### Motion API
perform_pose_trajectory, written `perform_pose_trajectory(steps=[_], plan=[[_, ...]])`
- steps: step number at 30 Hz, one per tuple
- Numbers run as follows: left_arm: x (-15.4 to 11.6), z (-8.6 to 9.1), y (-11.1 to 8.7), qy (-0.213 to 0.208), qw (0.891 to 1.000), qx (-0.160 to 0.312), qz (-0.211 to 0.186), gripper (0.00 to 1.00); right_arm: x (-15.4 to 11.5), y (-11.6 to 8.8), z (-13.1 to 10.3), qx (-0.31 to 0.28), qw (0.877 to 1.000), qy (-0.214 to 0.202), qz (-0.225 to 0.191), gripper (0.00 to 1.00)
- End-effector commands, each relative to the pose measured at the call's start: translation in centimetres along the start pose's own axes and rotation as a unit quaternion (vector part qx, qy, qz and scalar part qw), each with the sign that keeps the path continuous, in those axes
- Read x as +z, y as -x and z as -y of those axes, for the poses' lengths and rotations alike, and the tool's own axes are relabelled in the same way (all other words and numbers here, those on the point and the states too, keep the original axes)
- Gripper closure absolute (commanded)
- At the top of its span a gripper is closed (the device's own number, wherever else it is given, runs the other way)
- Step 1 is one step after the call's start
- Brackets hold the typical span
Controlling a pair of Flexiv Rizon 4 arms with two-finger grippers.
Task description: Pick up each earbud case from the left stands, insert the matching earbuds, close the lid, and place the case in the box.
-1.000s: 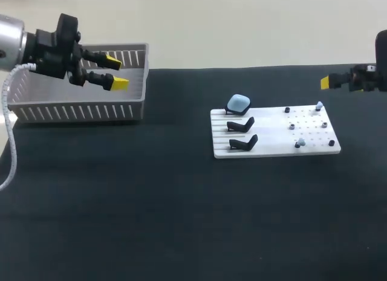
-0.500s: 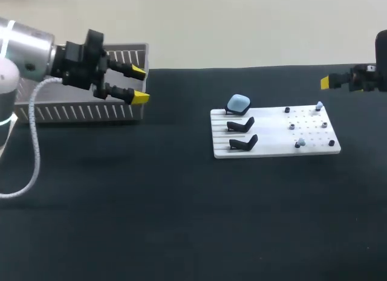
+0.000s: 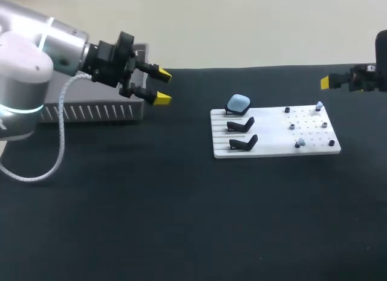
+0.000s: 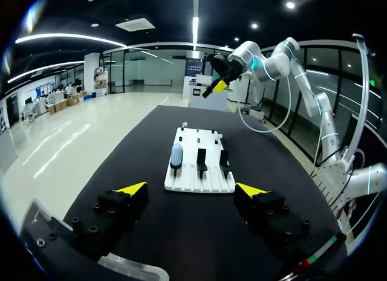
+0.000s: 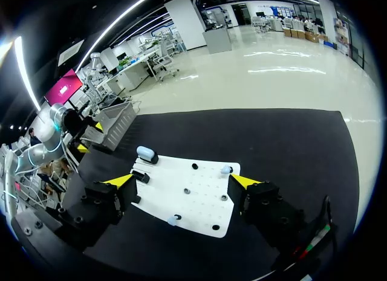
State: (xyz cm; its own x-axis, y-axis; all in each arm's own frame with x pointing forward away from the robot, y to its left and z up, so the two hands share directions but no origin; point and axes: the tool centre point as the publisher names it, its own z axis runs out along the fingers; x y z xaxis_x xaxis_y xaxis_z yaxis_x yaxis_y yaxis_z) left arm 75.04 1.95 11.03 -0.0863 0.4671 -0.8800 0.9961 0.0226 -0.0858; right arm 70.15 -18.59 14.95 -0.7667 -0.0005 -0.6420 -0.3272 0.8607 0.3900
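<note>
head: black table (image 3: pixel 181 202). left claw (image 3: pixel 163 87) spread, empty, in air just past grey box (image 3: pixel 97 112) corner. blue case (image 3: pixel 238 103) sits on white board (image 3: pixel 275 149), far corner on box side. right claw (image 3: pixel 326 83) by table's right edge.
l wrist: fingers wide apart, board w/ case well ahead.
r wrist: right claw spread, empty, over board.

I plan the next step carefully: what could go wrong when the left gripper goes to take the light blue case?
The rounded light blue earbud case perches on the rear black stand; the open left gripper might nudge it off. The two empty black stands sit close beside it on the white board, so a finger may snag one.
</note>
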Motion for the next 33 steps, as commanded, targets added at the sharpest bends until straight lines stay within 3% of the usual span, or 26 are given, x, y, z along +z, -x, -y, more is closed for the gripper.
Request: perform_pose_trajectory(steps=[1,15,19,33], plan=[[1.1,-0.9,-0.4,-0.026,1.0,0.002,0.0,0.0,0.0,0.0,0.0,0.0,1.0,-0.001,0.0,0.0],[4.9,-1.6,-0.2,-0.037,0.999,0.002,-0.021,0.0,0.0,0.0,0.0,0.0,1.0,-0.001,0.0,0.0],[5.6,-1.7,-0.2,-0.039,0.999,0.0,-0.022,0.15,0.0,0.0,0.0,0.0,1.0,-0.001,0.0,0.0],[7.7,-2.4,-0.3,-0.049,0.998,0.0,-0.029,0.16,0.0,0.0,0.0,0.0,1.0,-0.001,0.0,0.0]])
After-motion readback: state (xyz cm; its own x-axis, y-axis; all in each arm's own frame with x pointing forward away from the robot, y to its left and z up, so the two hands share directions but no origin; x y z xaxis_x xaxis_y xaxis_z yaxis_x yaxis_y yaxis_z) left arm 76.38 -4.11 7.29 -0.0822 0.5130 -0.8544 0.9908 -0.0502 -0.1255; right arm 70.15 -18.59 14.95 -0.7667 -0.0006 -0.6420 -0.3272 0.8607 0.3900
